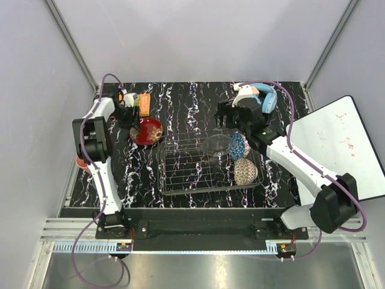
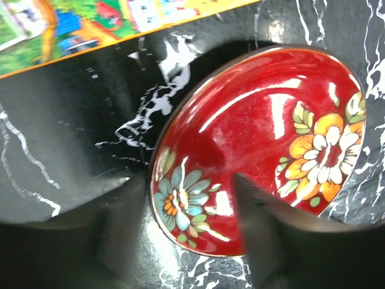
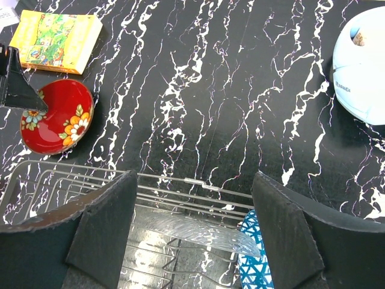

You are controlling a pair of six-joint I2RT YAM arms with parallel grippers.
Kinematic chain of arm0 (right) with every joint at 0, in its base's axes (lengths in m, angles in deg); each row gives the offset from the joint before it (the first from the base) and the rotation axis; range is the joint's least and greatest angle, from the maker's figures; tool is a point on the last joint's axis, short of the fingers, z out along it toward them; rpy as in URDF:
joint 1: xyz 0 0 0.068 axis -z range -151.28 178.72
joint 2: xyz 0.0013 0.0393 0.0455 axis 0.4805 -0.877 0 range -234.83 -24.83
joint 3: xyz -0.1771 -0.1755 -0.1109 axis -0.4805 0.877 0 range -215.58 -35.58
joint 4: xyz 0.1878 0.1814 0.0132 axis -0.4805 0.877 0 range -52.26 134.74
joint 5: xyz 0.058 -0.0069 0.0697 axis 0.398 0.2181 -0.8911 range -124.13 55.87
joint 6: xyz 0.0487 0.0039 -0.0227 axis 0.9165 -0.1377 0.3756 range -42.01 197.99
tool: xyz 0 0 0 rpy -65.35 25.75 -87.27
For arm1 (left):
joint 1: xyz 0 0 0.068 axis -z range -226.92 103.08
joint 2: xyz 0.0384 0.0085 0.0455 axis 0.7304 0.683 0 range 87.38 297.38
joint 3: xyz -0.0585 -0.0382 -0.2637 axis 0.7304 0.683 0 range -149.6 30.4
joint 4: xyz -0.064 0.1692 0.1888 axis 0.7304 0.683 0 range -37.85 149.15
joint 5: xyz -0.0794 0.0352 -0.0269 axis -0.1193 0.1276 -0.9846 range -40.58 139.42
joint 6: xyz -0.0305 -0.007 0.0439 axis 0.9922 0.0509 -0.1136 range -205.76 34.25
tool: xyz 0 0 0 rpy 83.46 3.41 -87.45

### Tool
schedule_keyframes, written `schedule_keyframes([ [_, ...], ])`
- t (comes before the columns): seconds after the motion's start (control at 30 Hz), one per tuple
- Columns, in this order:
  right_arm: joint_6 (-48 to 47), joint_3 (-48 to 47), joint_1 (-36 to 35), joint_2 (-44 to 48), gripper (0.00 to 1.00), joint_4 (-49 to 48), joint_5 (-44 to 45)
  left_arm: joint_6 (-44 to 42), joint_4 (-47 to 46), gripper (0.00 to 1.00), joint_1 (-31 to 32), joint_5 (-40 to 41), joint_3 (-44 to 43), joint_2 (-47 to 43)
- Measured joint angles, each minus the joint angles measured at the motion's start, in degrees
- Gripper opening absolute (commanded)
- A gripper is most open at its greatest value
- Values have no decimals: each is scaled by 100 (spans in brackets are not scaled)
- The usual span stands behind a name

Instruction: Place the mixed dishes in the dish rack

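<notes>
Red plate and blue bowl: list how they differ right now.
Place: the red plate lies on the table left of the rack; the blue bowl sits inside the rack.
Look: the red plate is glossy with painted flowers; the blue bowl has a white-lined pattern.
Handling: the left claw straddles the red plate's rim; no claw touches the blue bowl.
Both are round, patterned dishes.
</notes>
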Motion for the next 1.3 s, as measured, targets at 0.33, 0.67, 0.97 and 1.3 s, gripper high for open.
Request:
schedule_keyframes([
  [0.33,-2,0,83,0,83,0,20,-68,-20,5,-44,-470,188,17],
  [0.67,2,2,133,-2,80,0,13,-72,466,0,-52,-680,367,-323],
  [0.97,0,188,133,-2,77,-4,35,11,1178,0,278,-612,-109,-2135],
  [1.3,-24,549,140,251,74,4,131,7,1554,0,1078,-175,-459,-3377],
])
